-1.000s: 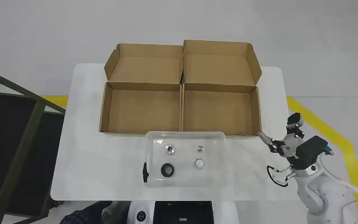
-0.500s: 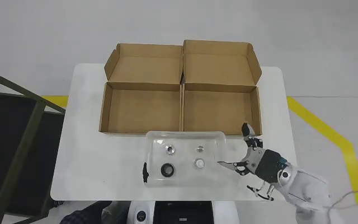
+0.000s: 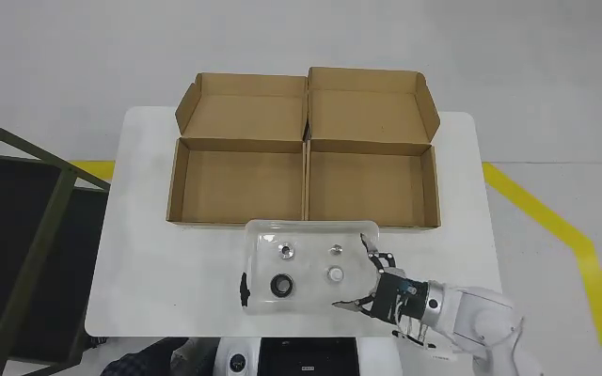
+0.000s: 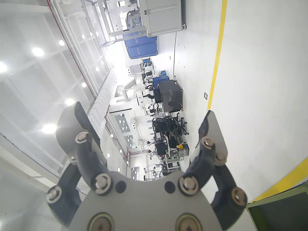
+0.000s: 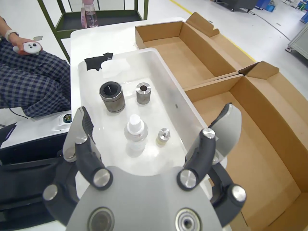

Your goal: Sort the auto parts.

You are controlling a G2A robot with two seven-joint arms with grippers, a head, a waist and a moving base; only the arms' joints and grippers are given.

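A clear plastic tray (image 3: 310,228) at the table's near edge holds a dark linear bearing (image 5: 112,96), a steel cylinder (image 5: 143,93), a white-capped bottle (image 5: 135,134) and a small silver part (image 5: 164,135). From above, the bearing (image 3: 282,284) and cylinder (image 3: 284,251) stand at the left, the bottle (image 3: 334,274) and small part (image 3: 336,249) at the right. My right gripper (image 3: 350,273) (image 5: 156,114) is open over the tray's right end, beside the bottle, holding nothing. My left gripper (image 4: 143,115) is open, off the table, with only the room behind it.
Two open cardboard boxes (image 3: 240,183) (image 3: 369,186) lie side by side behind the tray, lids folded back. Black tape (image 3: 243,287) sticks to the tray's left end. A green cart (image 3: 38,235) stands left of the white table (image 3: 150,254).
The right arm has swung from the table's right edge leftward to the tray's right end, its gripper open throughout. The parts have not moved.
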